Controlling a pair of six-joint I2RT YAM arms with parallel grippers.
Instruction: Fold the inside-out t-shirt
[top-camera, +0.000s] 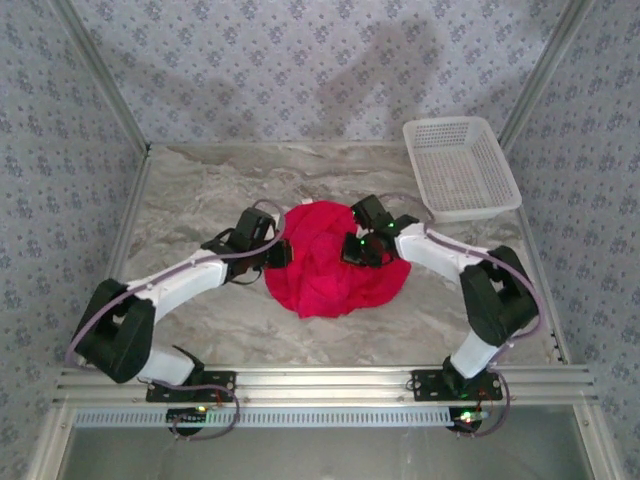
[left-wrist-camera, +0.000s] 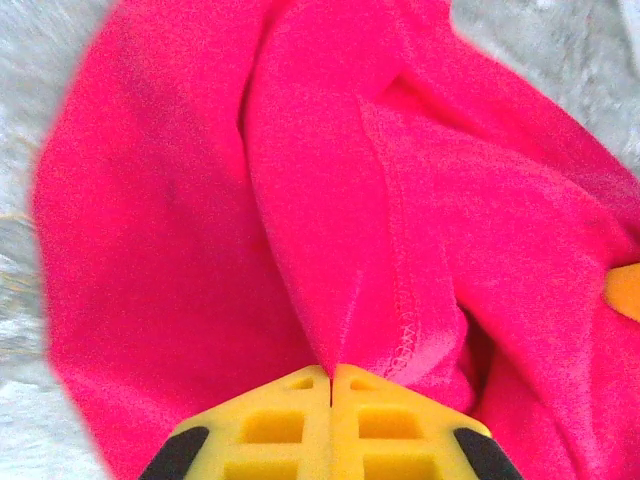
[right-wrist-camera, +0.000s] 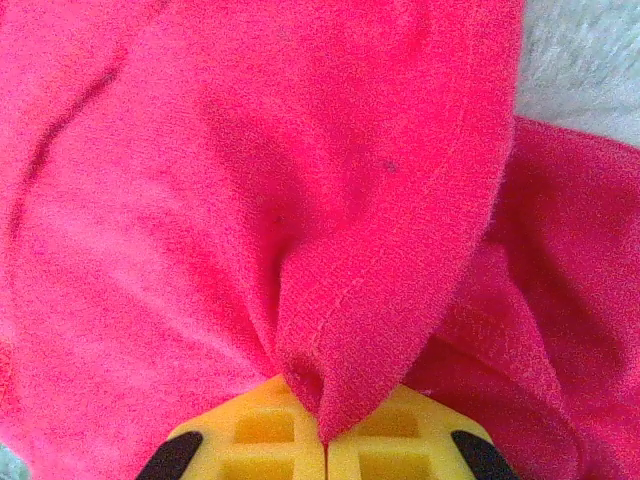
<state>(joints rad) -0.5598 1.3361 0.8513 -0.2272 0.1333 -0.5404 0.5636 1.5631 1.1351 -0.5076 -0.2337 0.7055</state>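
nearest, at the left gripper (left-wrist-camera: 331, 385): clamped shut on a thin pinched ridge of the inside-out t-shirt (top-camera: 335, 270), just beside a stitched seam. likewise at the right gripper (right-wrist-camera: 325, 425): closed on a hemmed fold of the same red cloth, bunched where it leaves the pinch. between the two, on the middle of the marble table (top-camera: 200, 190): lying as a rumpled, roundish heap, not spread flat. no telling sleeves, collar or tag apart from above, and no straight edge or laid crease anywhere. judged from that, barely begun: gripped at two points on opposite sides, most likely ready for lifting or pulling out. left to do, by the look of it: opening and smoothing flat, then every fold. farther back, at the right corner: a white mesh basket (top-camera: 460, 165), well apart from the cloth.
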